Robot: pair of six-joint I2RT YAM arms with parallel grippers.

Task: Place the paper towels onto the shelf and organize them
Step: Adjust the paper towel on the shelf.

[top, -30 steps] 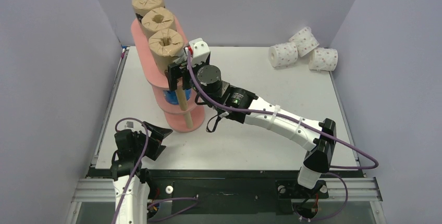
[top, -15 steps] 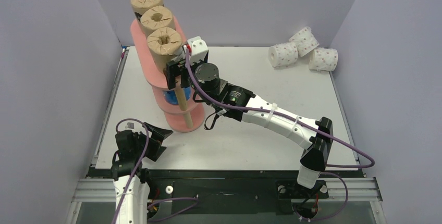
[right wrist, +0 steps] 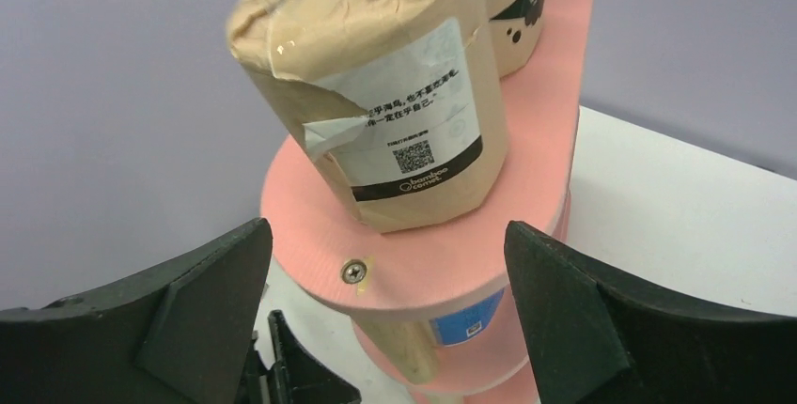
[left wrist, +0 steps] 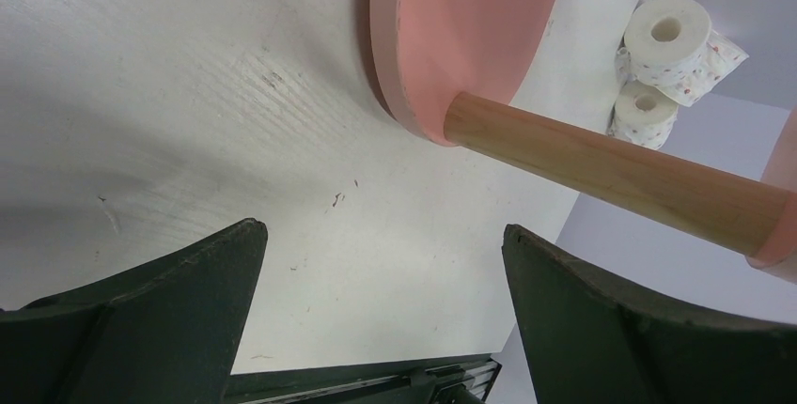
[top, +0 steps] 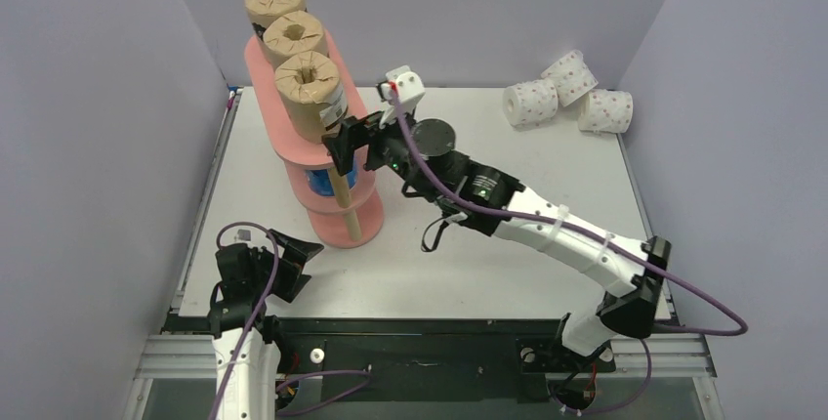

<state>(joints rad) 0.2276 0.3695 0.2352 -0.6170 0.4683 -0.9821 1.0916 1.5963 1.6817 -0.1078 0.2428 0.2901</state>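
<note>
The right gripper (top: pixel 353 139) is being held spread and empty beside the end brown roll (right wrist: pixel 395 122), so its toppling off the shelf (top: pixel 283 142) is being risked by any brush.

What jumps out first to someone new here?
The tall pink shelf at the left, with three brown rolls lined up on its top tier. The right gripper hangs open just beside the nearest brown roll. Three white dotted rolls lie huddled in the far right corner.
</note>
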